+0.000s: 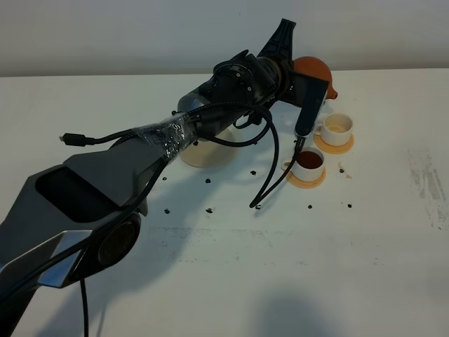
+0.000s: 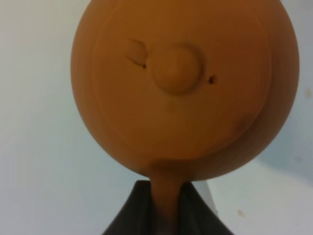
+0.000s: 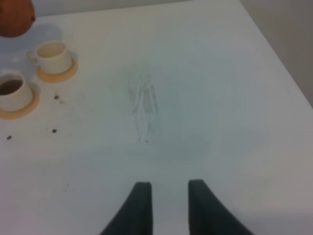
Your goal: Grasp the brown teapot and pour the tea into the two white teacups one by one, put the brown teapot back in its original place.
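Observation:
My left gripper [image 1: 302, 76] reaches across to the right and is shut on the loop handle of the brown teapot [image 1: 313, 69], holding it in the air just behind the far white teacup [image 1: 337, 128], spout toward that cup. In the left wrist view the teapot [image 2: 181, 83] fills the frame, lid toward the camera, its handle pinched between the fingers [image 2: 134, 210]. The far cup looks pale inside. The near teacup [image 1: 309, 163] holds dark tea. Both stand on orange coasters [image 1: 306, 181]. The cream saucer [image 1: 203, 156] lies bare, partly under the arm. My right gripper [image 3: 170, 205] is open and empty over bare table.
Black cables [image 1: 270, 175] hang from the left arm close to the near cup. Dark specks [image 1: 208, 209] dot the white table. The right wrist view shows both cups [image 3: 51, 56] [image 3: 12, 90], the teapot's edge [image 3: 14, 17] and a scuffed patch [image 3: 142, 105].

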Robot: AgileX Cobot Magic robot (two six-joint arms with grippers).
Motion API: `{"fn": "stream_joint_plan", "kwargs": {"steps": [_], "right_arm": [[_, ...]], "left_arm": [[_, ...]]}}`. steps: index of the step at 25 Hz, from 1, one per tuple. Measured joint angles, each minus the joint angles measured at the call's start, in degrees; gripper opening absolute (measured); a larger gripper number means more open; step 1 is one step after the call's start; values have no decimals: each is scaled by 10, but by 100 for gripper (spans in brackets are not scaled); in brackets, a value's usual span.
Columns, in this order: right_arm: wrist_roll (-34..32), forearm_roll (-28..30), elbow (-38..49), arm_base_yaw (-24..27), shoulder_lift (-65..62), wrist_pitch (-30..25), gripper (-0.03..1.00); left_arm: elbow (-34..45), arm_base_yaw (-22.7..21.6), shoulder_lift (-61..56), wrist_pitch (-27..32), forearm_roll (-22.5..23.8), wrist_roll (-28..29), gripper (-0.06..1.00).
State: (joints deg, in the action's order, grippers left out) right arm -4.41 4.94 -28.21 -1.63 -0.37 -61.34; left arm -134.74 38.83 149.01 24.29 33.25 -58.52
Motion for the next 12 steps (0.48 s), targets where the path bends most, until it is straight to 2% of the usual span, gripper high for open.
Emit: {"fn": "stream_joint_plan", "kwargs": {"steps": [8,12], "right_arm": [[0,0,0,0,0,0,21],[0,0,0,0,0,0,21]], "left_arm": [[0,1,0,-4,35,-12,8],[0,3,0,-6,36,-35,8]]}}
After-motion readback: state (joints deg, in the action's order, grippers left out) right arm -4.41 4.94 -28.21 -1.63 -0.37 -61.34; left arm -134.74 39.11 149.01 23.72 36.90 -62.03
